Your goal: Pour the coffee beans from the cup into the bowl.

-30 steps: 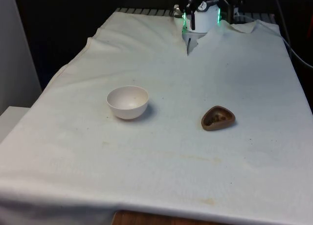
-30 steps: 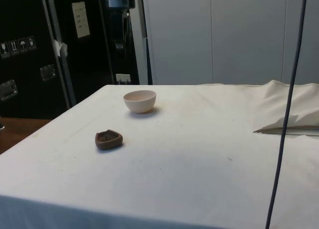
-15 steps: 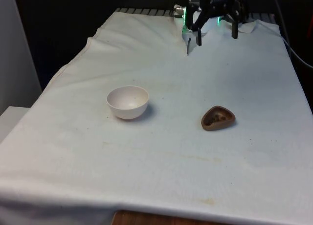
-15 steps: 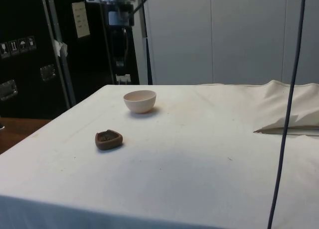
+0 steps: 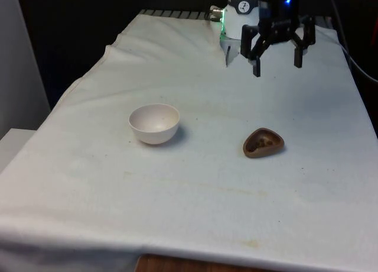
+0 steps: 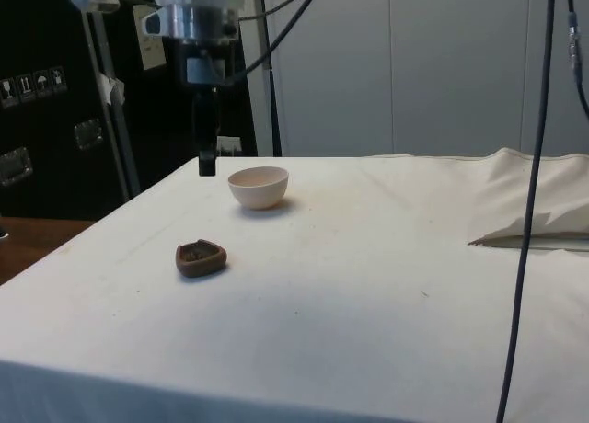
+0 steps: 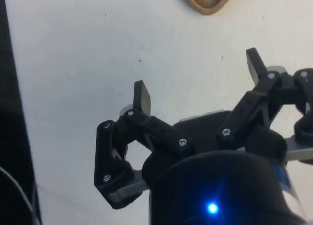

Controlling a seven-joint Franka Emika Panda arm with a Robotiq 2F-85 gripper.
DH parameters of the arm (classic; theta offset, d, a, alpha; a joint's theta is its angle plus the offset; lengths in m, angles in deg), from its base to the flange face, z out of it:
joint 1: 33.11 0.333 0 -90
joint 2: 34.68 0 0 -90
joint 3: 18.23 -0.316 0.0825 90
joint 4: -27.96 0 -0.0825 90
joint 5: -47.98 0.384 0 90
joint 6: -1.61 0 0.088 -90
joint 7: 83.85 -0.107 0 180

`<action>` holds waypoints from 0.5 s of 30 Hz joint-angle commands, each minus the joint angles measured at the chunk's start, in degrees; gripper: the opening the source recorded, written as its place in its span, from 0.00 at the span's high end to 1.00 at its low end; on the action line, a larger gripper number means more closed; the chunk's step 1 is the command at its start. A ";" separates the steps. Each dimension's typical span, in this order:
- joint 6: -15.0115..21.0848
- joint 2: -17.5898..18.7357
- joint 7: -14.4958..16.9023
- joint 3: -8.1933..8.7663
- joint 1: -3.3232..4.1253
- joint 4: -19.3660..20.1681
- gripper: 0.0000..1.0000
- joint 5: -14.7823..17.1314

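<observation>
Moved since half a second ago: black two-finger gripper, now lower and further out over the table, nearer the cup; bowl and cup unchanged in place

Gripper: hangs in the air above the white cloth, fingers spread wide apart and pointing down, nothing between them; also seen in the side view and the wrist view

Small brown rounded-triangular cup: upright on the cloth toward the front view's right, dark coffee beans inside; well apart from the gripper, on the near side of it; in the side view, nearer the camera than the bowl; its rim also shows in the wrist view

Round off-white bowl: upright toward the front view's left, well apart from the cup; in the side view, just beside the gripper's fingers
</observation>
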 commanded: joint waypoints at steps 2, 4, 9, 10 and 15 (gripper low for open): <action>0.86 0.86 -2.46 0.06 0.69 -0.34 0.00 -2.52; 1.03 1.09 -2.98 -0.17 0.69 -0.46 0.00 -3.04; 1.66 2.18 -6.70 -1.26 0.80 -0.92 0.00 -7.16; 1.66 2.23 -7.28 -1.38 0.80 -0.92 0.00 -7.85; 1.66 2.58 -9.57 -1.83 0.92 -1.09 0.00 -10.54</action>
